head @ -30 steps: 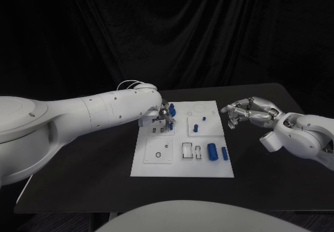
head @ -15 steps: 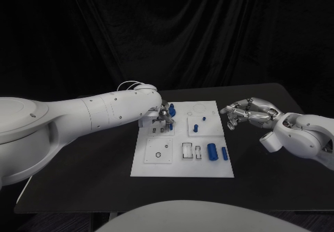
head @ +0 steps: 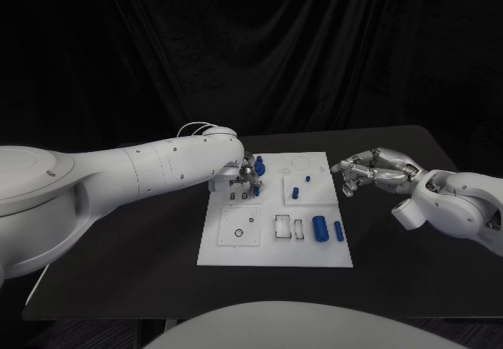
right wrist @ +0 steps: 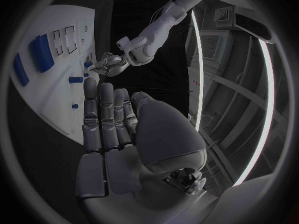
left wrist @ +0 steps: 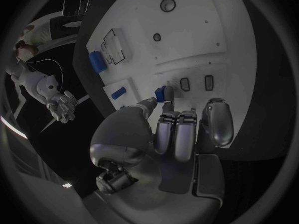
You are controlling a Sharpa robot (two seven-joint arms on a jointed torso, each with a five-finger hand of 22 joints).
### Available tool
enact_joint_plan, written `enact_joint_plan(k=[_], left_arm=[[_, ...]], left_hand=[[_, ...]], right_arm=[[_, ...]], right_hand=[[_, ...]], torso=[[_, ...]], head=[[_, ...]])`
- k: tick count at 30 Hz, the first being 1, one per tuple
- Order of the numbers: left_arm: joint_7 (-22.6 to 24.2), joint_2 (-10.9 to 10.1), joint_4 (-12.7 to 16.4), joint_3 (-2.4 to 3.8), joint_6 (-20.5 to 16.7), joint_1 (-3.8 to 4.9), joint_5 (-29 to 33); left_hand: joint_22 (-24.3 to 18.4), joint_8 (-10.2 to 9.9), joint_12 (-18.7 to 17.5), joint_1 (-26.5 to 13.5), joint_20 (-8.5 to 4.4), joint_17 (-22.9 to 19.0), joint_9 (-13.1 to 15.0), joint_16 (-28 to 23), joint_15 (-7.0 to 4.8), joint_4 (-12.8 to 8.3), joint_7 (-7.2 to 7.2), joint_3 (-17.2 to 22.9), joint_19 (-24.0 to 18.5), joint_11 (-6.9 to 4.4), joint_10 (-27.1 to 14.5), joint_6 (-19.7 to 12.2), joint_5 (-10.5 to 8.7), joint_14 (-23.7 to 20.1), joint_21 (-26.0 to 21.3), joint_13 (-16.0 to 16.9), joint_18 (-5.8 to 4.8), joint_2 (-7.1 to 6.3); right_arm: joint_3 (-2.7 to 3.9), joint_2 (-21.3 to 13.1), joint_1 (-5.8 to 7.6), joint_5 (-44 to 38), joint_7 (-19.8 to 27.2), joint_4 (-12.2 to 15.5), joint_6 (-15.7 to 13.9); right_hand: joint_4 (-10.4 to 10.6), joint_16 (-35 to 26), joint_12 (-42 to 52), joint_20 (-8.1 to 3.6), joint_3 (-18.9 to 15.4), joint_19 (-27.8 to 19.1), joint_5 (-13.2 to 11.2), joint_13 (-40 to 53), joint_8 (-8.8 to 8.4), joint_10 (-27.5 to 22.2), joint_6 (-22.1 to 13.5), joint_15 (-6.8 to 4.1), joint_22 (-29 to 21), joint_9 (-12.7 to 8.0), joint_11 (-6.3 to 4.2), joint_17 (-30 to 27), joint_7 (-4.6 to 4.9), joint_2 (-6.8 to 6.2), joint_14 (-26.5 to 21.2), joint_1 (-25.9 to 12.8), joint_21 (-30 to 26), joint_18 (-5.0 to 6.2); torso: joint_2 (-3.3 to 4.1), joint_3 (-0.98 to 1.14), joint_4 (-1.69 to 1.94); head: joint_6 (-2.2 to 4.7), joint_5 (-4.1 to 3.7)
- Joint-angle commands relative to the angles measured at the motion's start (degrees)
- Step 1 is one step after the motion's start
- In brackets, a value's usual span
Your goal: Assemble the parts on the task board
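Task judged partway. Left hand (head: 246, 177) pinching a small blue part (left wrist: 163, 93) at its fingertips, just beside two small slots of the task board (head: 275, 251). Right hand (head: 369, 169) beside the board's edge, fingers loosely apart, holding nothing. Loose blue parts (head: 327, 230) lying nearer the robot, unplaced. Black desk (head: 126, 269), dark curtain (head: 315, 65) behind.

1. You see a black table (head: 126, 254) filling the lower half of the frame, its far edge near mid-height.
2. On it, at centre, lies the white task board (head: 275, 254), long side running away from you.
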Motion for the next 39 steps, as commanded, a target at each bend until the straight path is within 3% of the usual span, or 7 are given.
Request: enact_joint_plan(k=[1,14,20,26,39], left_arm=[[0.69,0.07,-0.02,0.05,1.36,-0.18,0.03],[1.05,-0.16,-0.01,0.05,1.66,-0.30,0.03],[1.67,-0.13,0.03,0.05,1.29,-0.35,0.03],[1.81,-0.13,-0.07,0.05,1.39,-0.42,0.03],[1.28,-0.07,-0.15,0.05,2.31,-0.60,0.03]], left_hand=[[-0.12,-0.34,0.20,0.49,-0.10,15.09,0.14,-0.06,-0.17,-0.45,-0.12,0.16,-0.42,-0.16,6.15,-0.21,0.26,5.95,-0.26,15.09,1.18,-0.04],[-0.18,-0.90,0.20,0.55,-0.09,15.09,0.45,-0.06,-0.14,-1.27,-0.04,0.91,-0.47,-0.10,6.15,-0.42,0.26,5.95,-0.44,15.09,1.20,-0.14],[-0.74,-3.13,0.20,-3.22,0.34,15.09,0.77,-0.06,0.40,0.46,0.78,-0.64,-0.94,0.58,6.15,-0.85,-2.43,5.95,-1.13,15.09,1.33,-0.98],[-1.89,-5.03,0.20,-4.37,0.70,15.09,0.71,-0.06,0.80,1.19,1.30,-1.73,-1.93,1.05,6.15,-1.47,-3.29,5.95,-2.06,15.09,1.63,-1.14],[-2.65,-6.67,-0.11,-3.32,1.03,15.09,0.90,-0.06,1.07,0.17,1.51,-1.58,-2.63,1.29,5.70,-1.57,-1.67,5.95,-2.89,14.69,1.85,-0.84]], right_arm=[[0.04,0.07,-0.16,-0.16,-1.32,-0.11,1.32],[0.04,0.20,-0.17,-0.61,-2.32,-0.29,2.15],[0.04,0.22,-0.17,-0.63,-2.68,-0.34,2.42],[0.04,0.11,-0.17,-0.64,-3.09,-0.29,2.66],[0.04,0.08,-0.17,-0.66,-4.18,-0.35,3.23]], right_hand=[[0.01,0.00,-0.39,-0.08,0.35,-0.31,0.32,-0.10,0.40,-0.43,-0.42,0.00,-0.08,0.08,0.14,-0.10,-0.06,0.28,-0.43,0.50,-0.22,0.90],[0.01,0.04,-0.51,-0.02,0.64,-0.47,0.77,-0.58,0.51,-0.60,-0.63,0.06,-0.15,0.09,0.22,-0.46,0.02,0.18,-0.76,0.96,-0.52,0.91],[0.11,0.02,-0.59,0.03,0.65,-0.56,0.73,-0.78,0.54,-0.72,-0.72,0.13,-0.19,0.08,0.30,-0.62,0.09,0.17,-0.95,0.90,-0.66,0.89],[0.13,0.00,-0.63,0.06,0.65,-0.61,0.69,-0.88,0.56,-0.79,-0.76,0.17,-0.21,0.08,0.34,-0.70,0.12,0.18,-1.06,0.86,-0.74,0.88],[0.20,-0.06,-0.79,0.22,0.58,-0.90,0.33,-1.42,0.66,-1.03,-0.96,0.37,-0.35,0.07,0.53,-1.15,0.25,0.27,-1.59,0.40,-1.18,0.85]], torso=[[0.01,-0.01,0.01],[-0.02,-0.01,-0.02],[-0.04,0.00,-0.03],[-0.02,0.01,0.00],[-0.03,0.02,0.03]], head=[[0.00,-0.04],[0.00,-0.06],[0.00,0.11],[0.00,0.19],[0.00,0.15]])
